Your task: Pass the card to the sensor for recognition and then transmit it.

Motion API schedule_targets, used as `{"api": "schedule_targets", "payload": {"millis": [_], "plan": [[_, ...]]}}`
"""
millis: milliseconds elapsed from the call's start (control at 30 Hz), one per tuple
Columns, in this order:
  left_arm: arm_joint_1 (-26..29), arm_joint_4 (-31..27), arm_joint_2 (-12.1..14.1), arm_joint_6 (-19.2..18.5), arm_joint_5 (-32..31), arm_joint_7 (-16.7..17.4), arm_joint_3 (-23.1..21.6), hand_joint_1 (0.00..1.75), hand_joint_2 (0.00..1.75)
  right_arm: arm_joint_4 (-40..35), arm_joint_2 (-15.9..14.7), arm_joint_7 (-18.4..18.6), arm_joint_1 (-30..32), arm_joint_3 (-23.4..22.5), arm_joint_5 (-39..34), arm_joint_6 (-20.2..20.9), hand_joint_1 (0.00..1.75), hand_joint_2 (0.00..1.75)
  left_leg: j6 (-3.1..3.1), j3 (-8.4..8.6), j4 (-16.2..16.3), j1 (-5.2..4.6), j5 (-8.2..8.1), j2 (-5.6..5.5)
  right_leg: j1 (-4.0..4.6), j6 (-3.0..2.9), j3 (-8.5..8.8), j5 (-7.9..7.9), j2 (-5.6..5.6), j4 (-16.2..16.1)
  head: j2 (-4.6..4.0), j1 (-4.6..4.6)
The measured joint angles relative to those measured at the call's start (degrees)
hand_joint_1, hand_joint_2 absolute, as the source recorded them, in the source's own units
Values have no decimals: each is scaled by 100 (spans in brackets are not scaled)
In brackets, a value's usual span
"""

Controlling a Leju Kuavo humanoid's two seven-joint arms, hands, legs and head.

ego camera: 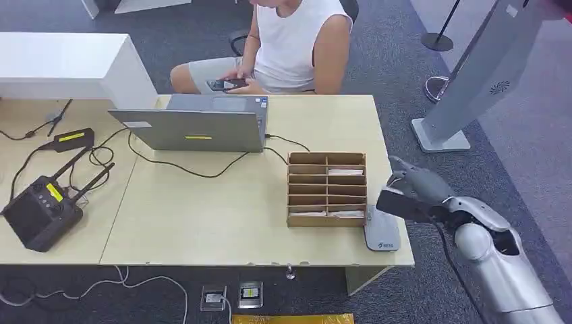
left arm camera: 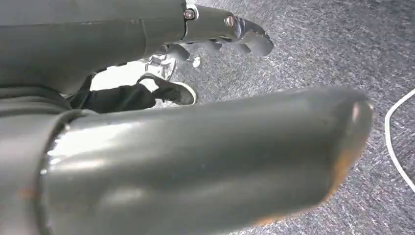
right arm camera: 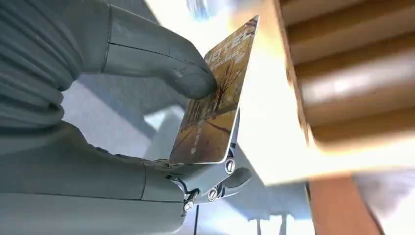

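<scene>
left robot hand (left arm camera: 220,34) open above grey carpet (left arm camera: 313,54), white cable (left arm camera: 394,142)

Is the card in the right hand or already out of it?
In the hand. The right hand pinches the card between thumb and fingers, beside the box and above the sensor.

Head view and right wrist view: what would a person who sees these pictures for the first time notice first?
First, the right hand at the table's right edge, pinching a yellow-printed card just above the grey sensor pad. Beside the pad stands a cardboard sorting box with white cards in some slots. Behind the table, a person sits beyond a grey laptop.
</scene>
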Motion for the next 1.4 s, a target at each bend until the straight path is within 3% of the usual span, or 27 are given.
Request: {"api": "schedule_targets", "payload": {"millis": [133, 367, 667, 900, 1400], "plan": [[-17, 0, 0, -4, -11, 0, 0, 0, 0, 37, -46, -208, -534, -22, 79, -160, 175, 175, 0, -10, 0, -2, 0, 0, -1, 0, -5, 0, 1, 3, 0, 0], [-82, 0, -13, -15, -94, 0, 0, 0, 0, 562, -22, -606, -2063, 125, 278, -612, 175, 175, 1, -14, 0, 0, 2, -7, 0, -2, -6, 1, -10, 6, 0, 0], [-203, -2, -42, -103, -260, 61, 0, 0, 0, 1603, 551, -940, -3150, 796, 407, -1297, 175, 175, -2, -22, 0, 4, 5, -11, 3, -3, -13, 1, -15, 11, 0, -2], [-257, -4, -81, -181, -415, 127, 0, 0, 0, 2397, 1023, -1004, -3468, 1141, 400, -1683, 175, 175, -2, -24, 0, 3, 9, -16, 3, -3, -14, 1, -18, 11, 0, 2], [-327, -7, -131, -251, -481, 190, 0, 0, 0, 3294, 1552, -984, -3554, 1464, 577, -2098, 175, 175, -3, -22, 0, 4, 9, -15, 4, -3, -14, 1, -15, 11, 0, 2]]}}
